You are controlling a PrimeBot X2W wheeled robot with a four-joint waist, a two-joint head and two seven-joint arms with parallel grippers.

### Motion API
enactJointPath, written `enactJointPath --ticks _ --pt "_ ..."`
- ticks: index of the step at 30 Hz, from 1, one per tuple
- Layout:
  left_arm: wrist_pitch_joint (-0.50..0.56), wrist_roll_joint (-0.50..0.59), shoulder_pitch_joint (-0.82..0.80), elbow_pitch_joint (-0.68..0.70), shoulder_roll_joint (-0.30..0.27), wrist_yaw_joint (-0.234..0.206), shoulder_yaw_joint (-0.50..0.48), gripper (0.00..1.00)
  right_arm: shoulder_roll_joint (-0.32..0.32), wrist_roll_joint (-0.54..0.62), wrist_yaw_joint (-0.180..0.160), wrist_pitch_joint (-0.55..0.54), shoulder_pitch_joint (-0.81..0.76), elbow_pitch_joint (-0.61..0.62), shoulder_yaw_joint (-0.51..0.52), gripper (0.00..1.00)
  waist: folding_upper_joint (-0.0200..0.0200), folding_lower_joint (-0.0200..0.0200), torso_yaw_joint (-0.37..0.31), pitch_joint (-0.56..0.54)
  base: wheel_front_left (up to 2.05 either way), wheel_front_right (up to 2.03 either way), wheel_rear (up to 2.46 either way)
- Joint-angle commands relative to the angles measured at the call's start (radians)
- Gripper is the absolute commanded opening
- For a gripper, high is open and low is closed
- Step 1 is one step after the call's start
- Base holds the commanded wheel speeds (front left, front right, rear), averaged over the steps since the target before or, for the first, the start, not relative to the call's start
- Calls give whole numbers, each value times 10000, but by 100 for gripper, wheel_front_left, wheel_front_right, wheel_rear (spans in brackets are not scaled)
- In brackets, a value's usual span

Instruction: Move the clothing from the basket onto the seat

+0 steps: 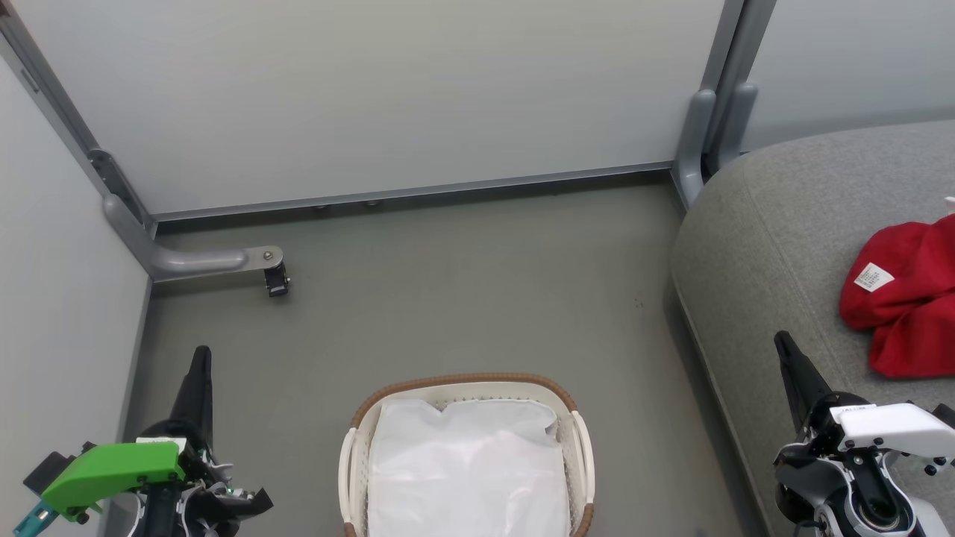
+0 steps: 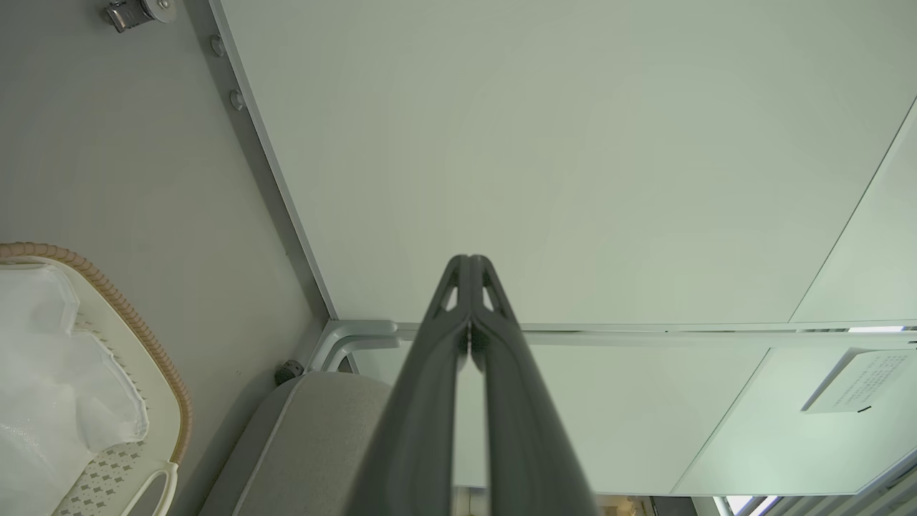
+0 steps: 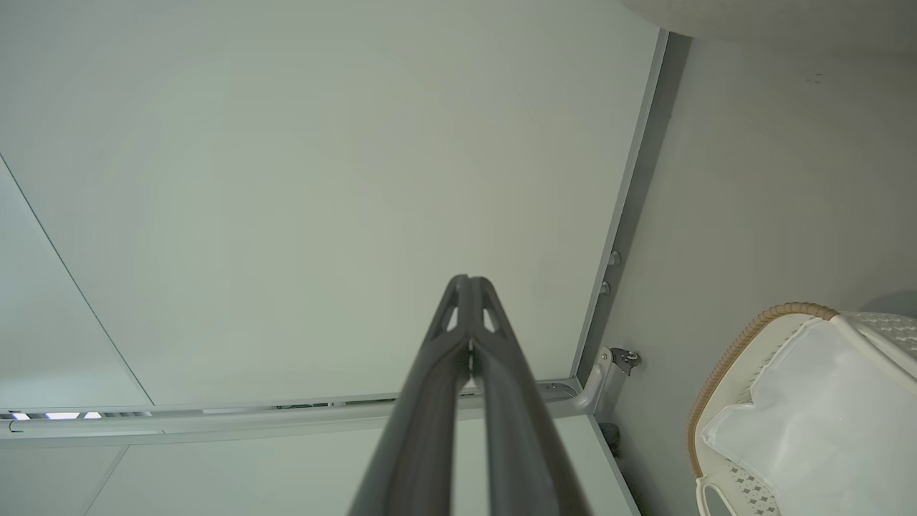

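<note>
On the seat (image 1: pixel 776 246), at the right of my head view, lies the clothing (image 1: pixel 906 313): a crumpled heap of bright red soft fabric, cut off by the picture's right edge. 1 small white label (image 1: pixel 873 277) with dark print sits on its upper left fold, and a sliver of white shows at the edge just above the red. The heap rests back from the cushion's rounded front, on light grey upholstery with a stitched seam running low along its side.

The basket (image 1: pixel 462 382) stands on the grey floor (image 1: pixel 462 298) at bottom centre, apart from the seat. Its brown woven rim curves round the far end, its white walls are perforated, and 2 side handles show. A rumpled white liner (image 1: pixel 466 470) covers its inside.

My left gripper (image 1: pixel 201 358) hangs at lower left above the floor, beside the basket and not touching it; the left wrist view shows its 2 dark fingers clenched tip to tip on empty air. My right gripper (image 1: pixel 783 344) hangs at lower right over the seat's front edge, near the clothing but apart from it, and the right wrist view shows its fingers pressed together the same way, gripping no fabric
</note>
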State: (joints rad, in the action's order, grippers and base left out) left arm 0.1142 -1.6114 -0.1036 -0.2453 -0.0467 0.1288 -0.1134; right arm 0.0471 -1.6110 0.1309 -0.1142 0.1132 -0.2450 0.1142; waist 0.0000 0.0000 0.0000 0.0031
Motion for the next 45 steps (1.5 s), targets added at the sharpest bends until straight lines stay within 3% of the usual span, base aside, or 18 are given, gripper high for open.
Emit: enactJointPath --ticks 1,45 --pt "30 -30 -95 14 -66 38 -19 0 60 -38 -3 -33 -109 30 14 0 0 0 0 0 0 0 0" --pt "29 -31 -95 14 -67 38 -19 0 60 -39 -3 -32 -110 30 13 0 0 0 0 0 0 0 0"
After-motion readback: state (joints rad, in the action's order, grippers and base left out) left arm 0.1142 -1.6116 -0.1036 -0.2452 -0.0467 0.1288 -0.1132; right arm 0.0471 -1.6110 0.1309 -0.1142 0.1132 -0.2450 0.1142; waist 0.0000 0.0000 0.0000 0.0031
